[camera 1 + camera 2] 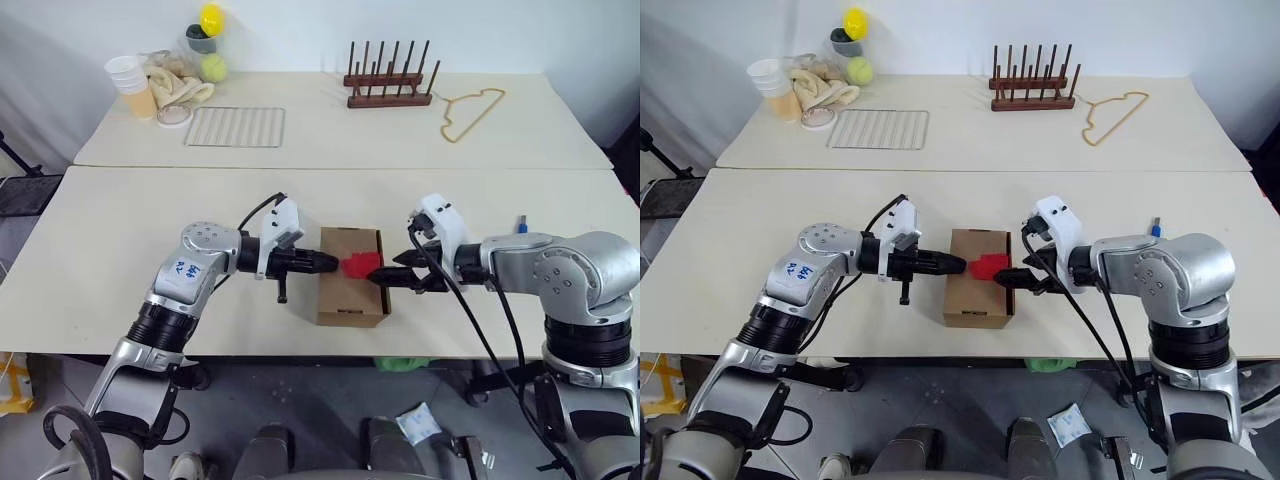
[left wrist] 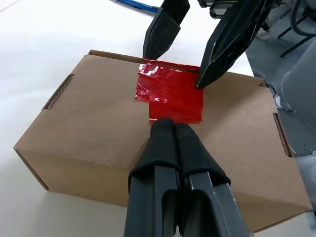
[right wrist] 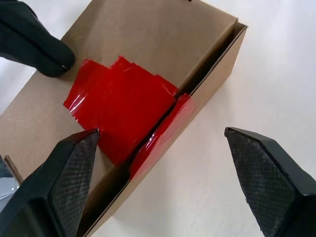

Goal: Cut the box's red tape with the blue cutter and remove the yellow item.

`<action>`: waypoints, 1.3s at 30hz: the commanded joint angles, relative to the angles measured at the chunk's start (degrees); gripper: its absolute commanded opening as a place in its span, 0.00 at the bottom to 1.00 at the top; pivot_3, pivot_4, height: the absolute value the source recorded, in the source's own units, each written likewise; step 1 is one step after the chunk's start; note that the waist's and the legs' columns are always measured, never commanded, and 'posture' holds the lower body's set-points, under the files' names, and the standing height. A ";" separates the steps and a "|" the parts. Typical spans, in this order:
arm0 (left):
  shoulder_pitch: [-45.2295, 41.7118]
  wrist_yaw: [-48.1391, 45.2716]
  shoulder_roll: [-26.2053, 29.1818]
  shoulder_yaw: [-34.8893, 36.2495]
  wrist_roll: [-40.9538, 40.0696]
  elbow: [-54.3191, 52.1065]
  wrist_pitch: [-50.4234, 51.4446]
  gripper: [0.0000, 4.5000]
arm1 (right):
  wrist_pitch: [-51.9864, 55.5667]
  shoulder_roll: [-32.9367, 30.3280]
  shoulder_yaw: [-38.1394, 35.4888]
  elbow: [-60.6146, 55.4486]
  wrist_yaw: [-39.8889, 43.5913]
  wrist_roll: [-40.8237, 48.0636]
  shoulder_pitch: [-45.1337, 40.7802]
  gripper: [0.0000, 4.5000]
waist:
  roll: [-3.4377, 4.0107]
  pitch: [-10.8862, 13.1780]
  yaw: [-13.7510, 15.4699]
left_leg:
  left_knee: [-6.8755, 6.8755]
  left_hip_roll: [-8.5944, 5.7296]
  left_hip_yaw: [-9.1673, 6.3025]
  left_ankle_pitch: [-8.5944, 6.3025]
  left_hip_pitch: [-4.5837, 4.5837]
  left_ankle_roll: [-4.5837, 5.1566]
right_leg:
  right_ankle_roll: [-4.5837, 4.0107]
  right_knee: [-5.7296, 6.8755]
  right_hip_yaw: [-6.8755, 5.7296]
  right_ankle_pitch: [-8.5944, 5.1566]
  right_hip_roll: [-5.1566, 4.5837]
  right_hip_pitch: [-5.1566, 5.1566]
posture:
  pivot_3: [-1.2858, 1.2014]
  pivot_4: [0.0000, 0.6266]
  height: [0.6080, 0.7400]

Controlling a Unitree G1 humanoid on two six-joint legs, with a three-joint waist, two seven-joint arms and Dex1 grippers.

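Small brown cardboard box [image 1: 351, 276] sits centre frame on the white counter [image 1: 130, 230], crinkled red tape [image 1: 358, 266] on top. Left claw [image 1: 331, 262] shut, tips at tape; right claw [image 3: 163, 182] wide open, empty, straddling box edge.

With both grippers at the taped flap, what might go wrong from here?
1. The right gripper is open astride the box edge beside the red tape; closing may crumple the tape rather than lift the flap.
2. The shut left gripper rests on the lid, possibly pinning the flap shut.
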 commanded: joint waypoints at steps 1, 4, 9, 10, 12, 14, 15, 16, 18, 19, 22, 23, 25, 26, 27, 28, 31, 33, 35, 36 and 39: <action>1.11 -0.39 0.36 -0.34 0.38 -1.12 0.16 0.00 | -0.94 -0.59 -0.39 -0.69 -0.96 -0.79 0.87 0.94 | 0.00 0.00 0.00 | 0.00 0.00 0.00 0.00 0.01 0.00 | 0.00 0.00 0.00 0.00 0.00 0.01 | 0.52 0.24 1.00; 2.09 -0.47 1.01 -0.43 0.59 -1.63 0.48 0.00 | -1.22 -2.50 -1.34 -0.66 0.36 -0.01 1.50 0.94 | 0.00 0.00 0.00 | -0.01 0.00 0.00 0.00 0.05 0.01 | 0.00 0.00 0.00 0.00 0.00 0.04 | 0.52 0.24 1.00; 2.83 -0.12 0.99 -0.54 0.79 -2.06 0.61 0.00 | -1.42 -3.61 -3.54 2.24 1.18 0.39 1.00 0.94 | 0.00 0.00 0.03 | -0.01 0.00 -0.01 -0.01 0.05 0.02 | 0.00 -0.02 0.00 0.00 0.00 0.06 | 0.52 0.24 1.00; 2.91 -0.02 0.88 -0.54 0.78 -2.20 0.70 0.00 | -1.76 -3.72 -3.65 3.00 1.20 0.24 1.15 0.94 | 0.00 0.00 0.03 | -0.02 0.00 0.00 -0.01 0.06 0.02 | 0.00 -0.02 0.00 0.00 0.00 0.06 | 0.52 0.24 1.00; 3.00 0.12 0.73 -0.55 0.81 -2.48 0.86 0.00 | -2.85 -4.33 -3.18 3.93 1.29 -0.23 1.59 0.94 | 0.00 0.00 0.02 | -0.04 0.01 0.00 -0.01 0.06 0.02 | 0.00 -0.02 0.00 0.00 0.00 0.05 | 0.52 0.24 1.00; 3.03 0.29 0.58 -0.50 0.79 -2.63 1.02 0.00 | -3.27 -4.26 -2.77 4.46 1.23 -0.29 1.72 0.94 | 0.00 0.00 0.02 | -0.04 0.01 0.00 -0.01 0.07 0.02 | 0.00 -0.02 0.00 0.00 0.00 0.05 | 0.52 0.24 1.00; 3.04 0.36 0.53 -0.47 0.76 -2.69 1.09 0.00 | -3.29 -4.07 -2.62 4.61 1.19 -0.21 1.73 0.94 | 0.00 0.00 0.02 | -0.04 0.01 0.00 -0.01 0.07 0.02 | 0.00 -0.02 0.01 0.00 0.00 0.05 | 0.52 0.24 1.00; 3.04 0.40 0.49 -0.46 0.74 -2.74 1.15 0.00 | -3.32 -3.95 -2.50 4.70 1.16 -0.15 1.74 0.94 | 0.00 0.00 0.02 | -0.04 0.01 0.00 -0.01 0.07 0.02 | 0.00 -0.03 0.01 0.00 0.00 0.06 | 0.52 0.24 1.00; 2.99 0.61 0.40 -0.44 0.74 -2.84 1.27 0.00 | -3.33 -3.39 -2.19 4.66 0.94 -0.06 1.82 0.94 | 0.00 0.00 0.03 | -0.04 0.01 0.00 -0.01 0.07 0.02 | 0.00 -0.03 0.01 0.00 0.00 0.06 | 0.52 0.24 1.00; 2.95 0.70 0.36 -0.43 0.71 -2.91 1.39 0.00 | -3.29 -3.16 -2.01 4.63 0.81 -0.03 1.88 0.94 | 0.00 0.00 0.03 | -0.04 0.01 0.00 -0.01 0.07 0.02 | 0.00 -0.03 0.01 0.00 0.00 0.06 | 0.52 0.24 1.00; 2.83 0.84 0.36 -0.50 0.80 -2.93 1.58 0.00 | -3.48 -3.83 -0.18 4.50 -0.01 -1.05 2.03 0.94 | 0.00 0.00 0.03 | -0.04 0.01 0.00 -0.01 0.07 0.02 | 0.00 -0.03 0.00 0.00 0.00 0.06 | 0.52 0.24 1.00; 2.77 0.89 0.36 -0.52 0.87 -2.84 1.61 0.00 | -3.67 -4.26 0.60 4.51 -0.35 -1.60 2.02 0.94 | 0.00 0.00 0.03 | -0.04 0.01 0.00 -0.01 0.07 0.02 | 0.00 -0.03 0.01 0.00 0.00 0.06 | 0.52 0.24 1.00; 2.71 1.18 0.38 -0.69 1.09 -2.93 2.01 0.00 | -4.59 -5.88 3.12 4.07 -1.28 -3.37 1.38 0.94 | 0.00 0.00 0.04 | -0.04 0.01 0.00 -0.01 0.08 0.02 | 0.00 -0.03 0.00 0.00 0.00 0.07 | 0.52 0.24 1.00; 2.69 1.38 0.37 -0.78 1.22 -2.98 2.26 0.00 | -5.21 -6.69 4.33 3.75 -1.40 -4.00 1.08 0.94 | 0.00 0.00 0.09 | -0.04 0.01 -0.01 -0.01 0.09 0.02 | 0.00 -0.04 0.00 0.00 0.00 0.09 | 0.52 0.24 1.00; 2.44 2.81 0.39 -1.27 2.05 -2.58 4.48 0.00 | -6.71 -8.45 6.78 2.68 -1.03 -4.99 0.93 0.94 | 0.00 0.00 0.16 | -0.04 0.00 -0.01 -0.01 0.09 0.02 | 0.00 -0.04 0.00 0.00 -0.01 0.09 | 0.52 0.24 1.00; 2.25 3.88 0.41 -1.64 2.62 -2.30 6.14 0.00 | -7.83 -9.69 8.50 1.96 -0.62 -5.62 0.88 0.94 | 0.00 0.00 0.19 | -0.03 0.00 -0.02 -0.01 0.09 0.02 | 0.00 -0.06 0.00 0.00 -0.01 0.10 | 0.52 0.24 1.00; 2.78 4.82 0.37 -2.53 3.37 -2.37 6.21 0.00 | -8.69 -10.74 9.98 0.96 -0.35 -6.09 1.35 0.94 | 0.00 -0.01 0.15 | -0.02 -0.01 -0.01 -0.02 0.10 0.04 | 0.00 -0.10 0.01 0.00 -0.01 0.13 | 0.52 0.24 1.00; 3.35 4.36 0.30 -2.78 2.61 -3.52 6.60 0.00 | -9.24 -10.48 9.93 1.24 -0.41 -6.33 1.95 0.94 | 0.00 0.00 0.18 | -0.02 0.00 -0.01 -0.02 0.12 0.04 | 0.00 -0.10 0.00 0.00 0.00 0.17 | 0.52 0.24 1.00; 3.59 4.35 0.27 -2.85 2.26 -4.22 6.92 0.00 | -10.05 -10.39 10.08 1.42 -0.36 -6.71 2.62 0.94 | -0.01 -0.01 0.22 | -0.01 0.00 -0.02 -0.02 0.12 0.04 | 0.00 -0.10 0.00 0.00 -0.01 0.19 | 0.52 0.24 1.00; 3.62 4.41 0.27 -2.85 2.17 -4.40 7.05 0.00 | -10.48 -10.22 10.09 1.45 -0.46 -6.97 2.90 0.94 | -0.01 -0.01 0.23 | 0.00 -0.01 -0.02 -0.02 0.12 0.04 | 0.00 -0.10 0.00 0.00 -0.01 0.19 | 0.52 0.24 1.00; 3.44 4.40 0.26 -2.80 2.04 -4.56 7.24 0.00 | -11.75 -8.35 9.58 1.66 -1.01 -7.34 3.77 0.94 | 0.00 -0.01 0.18 | -0.01 -0.01 -0.02 -0.02 0.12 0.04 | 0.00 -0.11 0.00 0.00 -0.01 0.18 | 0.52 0.24 1.00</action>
